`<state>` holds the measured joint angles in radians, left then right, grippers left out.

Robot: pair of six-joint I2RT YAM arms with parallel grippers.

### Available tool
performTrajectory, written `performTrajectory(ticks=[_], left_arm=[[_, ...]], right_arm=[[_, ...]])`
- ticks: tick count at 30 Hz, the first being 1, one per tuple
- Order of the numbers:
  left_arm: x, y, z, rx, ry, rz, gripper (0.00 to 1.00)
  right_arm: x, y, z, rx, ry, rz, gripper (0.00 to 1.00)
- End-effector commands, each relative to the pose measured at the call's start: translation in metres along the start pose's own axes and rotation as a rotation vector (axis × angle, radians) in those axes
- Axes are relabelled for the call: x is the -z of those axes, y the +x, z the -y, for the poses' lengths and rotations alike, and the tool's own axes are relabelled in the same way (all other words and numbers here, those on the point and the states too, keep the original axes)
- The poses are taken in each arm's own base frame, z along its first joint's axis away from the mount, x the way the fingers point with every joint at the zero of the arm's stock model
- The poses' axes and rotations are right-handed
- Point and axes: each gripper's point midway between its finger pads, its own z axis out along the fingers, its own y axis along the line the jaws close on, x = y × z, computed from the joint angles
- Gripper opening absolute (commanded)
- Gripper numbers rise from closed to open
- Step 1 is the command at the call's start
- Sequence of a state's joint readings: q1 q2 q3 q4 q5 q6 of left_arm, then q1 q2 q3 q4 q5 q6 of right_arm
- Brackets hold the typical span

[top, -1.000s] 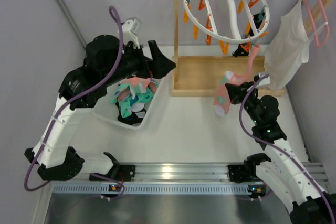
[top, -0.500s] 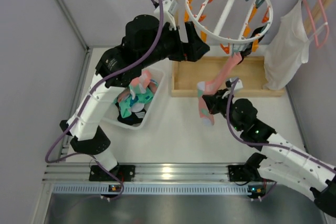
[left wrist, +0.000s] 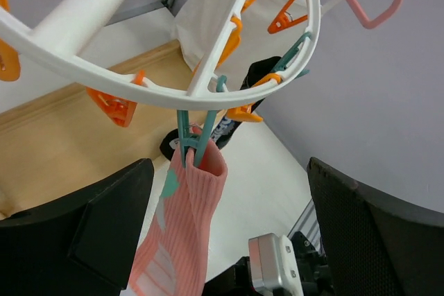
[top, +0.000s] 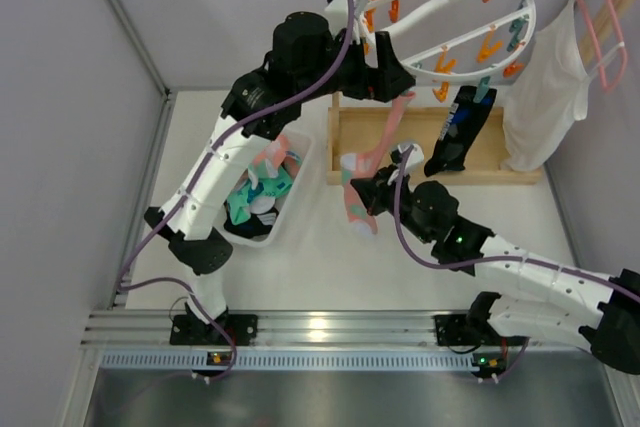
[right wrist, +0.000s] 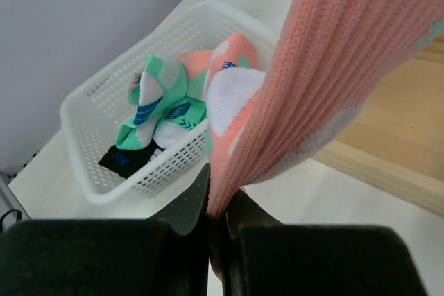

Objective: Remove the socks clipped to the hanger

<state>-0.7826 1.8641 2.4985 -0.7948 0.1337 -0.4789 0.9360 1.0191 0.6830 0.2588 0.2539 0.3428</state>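
The white ring hanger [top: 455,17] hangs tilted from a wooden rail, with orange and teal clips. A pink sock [top: 357,215] hangs from a teal clip [left wrist: 193,138] on its near rim. My right gripper [top: 363,192] is shut on the sock's lower part [right wrist: 305,88] and pulls it taut toward the left. My left gripper [top: 398,82] is open just under the ring, its jaws on either side of the sock's cuff [left wrist: 198,185], not touching it. A black sock with blue marks [top: 455,132] is also clipped to the ring, behind the pink one [left wrist: 232,124].
A white basket [top: 300,162] at the left holds several teal, pink and black socks [right wrist: 173,95]. The wooden rack base [top: 375,137] lies under the hanger. A white cloth garment [top: 545,97] on a pink wire hanger [top: 588,17] hangs at the right.
My left arm swung from the basket up to the hanger rim. My right gripper dragged the pink sock leftward. The ring tilted and turned, and the black sock came into view.
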Motion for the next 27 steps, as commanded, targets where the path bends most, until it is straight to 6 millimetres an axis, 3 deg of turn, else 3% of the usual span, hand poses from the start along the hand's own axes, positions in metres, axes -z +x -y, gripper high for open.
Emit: performTrajectory(ticks=[1, 7, 20, 27], left_arm=[[0.002, -0.016, 0.036, -0.078, 0.197, 0.06, 0.95], [-0.019, 0.002, 0.025, -0.028, 0.21, 0.011, 0.88], [-0.055, 0.019, 0.013, 0.038, 0.219, -0.006, 0.75], [-0.068, 0.026, 0.018, 0.096, 0.261, -0.017, 0.72]], right_arm=[[0.008, -0.036, -0.028, -0.006, -0.109, 0.104, 0.0], [0.022, -0.041, -0.034, -0.003, -0.165, 0.122, 0.0], [0.038, -0.048, -0.036, 0.019, -0.21, 0.135, 0.0], [0.04, -0.05, -0.039, 0.028, -0.225, 0.135, 0.0]])
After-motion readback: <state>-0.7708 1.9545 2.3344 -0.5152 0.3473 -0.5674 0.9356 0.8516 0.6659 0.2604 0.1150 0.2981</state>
